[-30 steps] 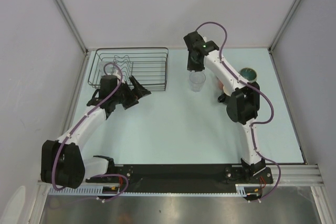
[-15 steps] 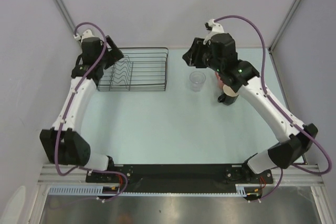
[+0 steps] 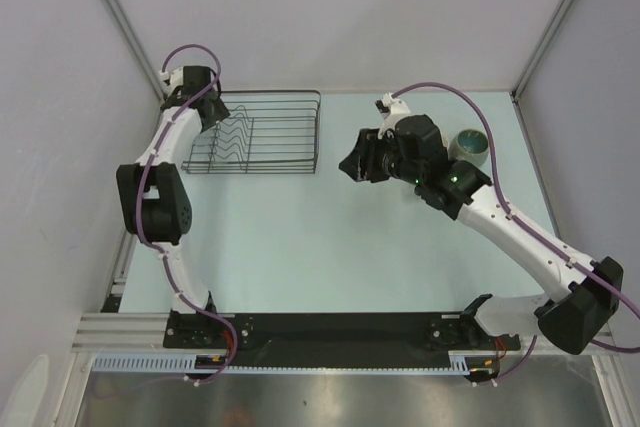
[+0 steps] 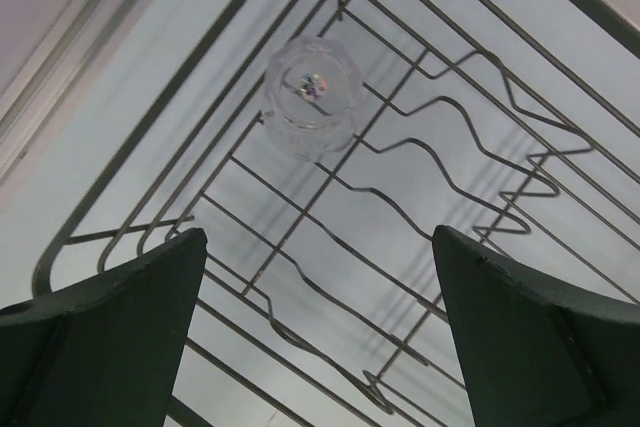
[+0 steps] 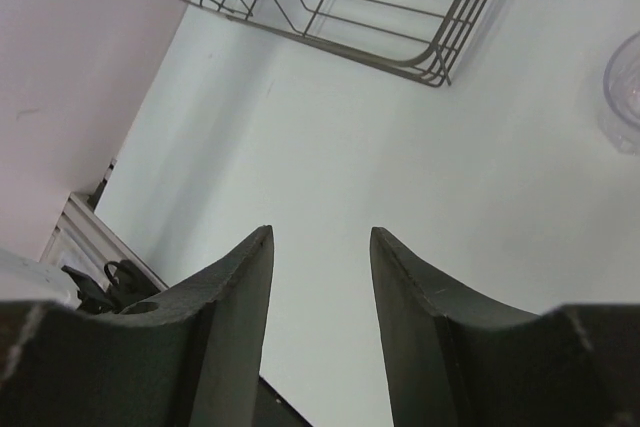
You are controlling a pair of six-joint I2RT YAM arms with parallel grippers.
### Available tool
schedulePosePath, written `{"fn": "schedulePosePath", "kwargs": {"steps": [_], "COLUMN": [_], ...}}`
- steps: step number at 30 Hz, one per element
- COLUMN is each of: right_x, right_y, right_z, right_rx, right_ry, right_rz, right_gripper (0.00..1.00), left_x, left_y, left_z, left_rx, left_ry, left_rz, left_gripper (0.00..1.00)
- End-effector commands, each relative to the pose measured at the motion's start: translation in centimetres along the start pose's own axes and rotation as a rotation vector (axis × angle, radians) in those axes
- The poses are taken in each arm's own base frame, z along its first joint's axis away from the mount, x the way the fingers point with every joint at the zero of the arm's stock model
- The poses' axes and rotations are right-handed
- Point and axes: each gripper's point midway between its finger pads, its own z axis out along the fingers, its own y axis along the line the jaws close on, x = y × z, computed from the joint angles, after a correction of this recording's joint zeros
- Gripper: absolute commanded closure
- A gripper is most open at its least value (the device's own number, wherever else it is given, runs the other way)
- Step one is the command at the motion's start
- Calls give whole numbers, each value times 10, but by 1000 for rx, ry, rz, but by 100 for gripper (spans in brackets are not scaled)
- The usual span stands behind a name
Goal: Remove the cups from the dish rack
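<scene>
Obs: left gripper [image 4: 315, 237] has its jaws spread wide and empty, hanging over the far-left corner of the dish rack [image 3: 265, 132]. Below it a clear glass [image 4: 310, 97] sits on the rack wires (possibly upside down; hard to tell). The right gripper [image 5: 320, 232] has its jaws parted, holding nothing, above the table [image 3: 300, 237]. A second glass [image 5: 625, 97] stands on the table near it. A green cup [image 3: 472, 143] stands on the table, well right of the rack.
</scene>
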Motion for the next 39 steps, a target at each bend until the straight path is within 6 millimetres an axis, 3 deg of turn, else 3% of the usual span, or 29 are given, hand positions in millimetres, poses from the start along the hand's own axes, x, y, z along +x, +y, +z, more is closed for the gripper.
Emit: {"fn": "schedulePosePath", "kwargs": {"steps": [1, 7, 18, 24, 30, 39], "right_x": [-9, -1, 11, 21, 27, 29], "right_y": [16, 11, -1, -6, -9, -13], "right_z": [-17, -18, -8, -5, 0, 6], "right_rx": [-71, -58, -21, -16, -7, 8], "right_ry": [-60, -45, -27, -17, -6, -1], "right_rz": [0, -17, -12, 11, 23, 32], "right_gripper": [51, 51, 51, 51, 51, 52], "left_x": [-40, -42, -19, -24, -25, -7], "left_y": [14, 9, -4, 5, -1, 8], "left_z": [6, 24, 64, 75, 83, 93], "left_rx": [-50, -22, 15, -20, -2, -38], "left_ry": [-113, -143, -93, -129, -132, -99], "left_rz": [-46, -89, -87, -134, -140, -138], "left_gripper": [0, 0, 3, 3, 5, 54]}}
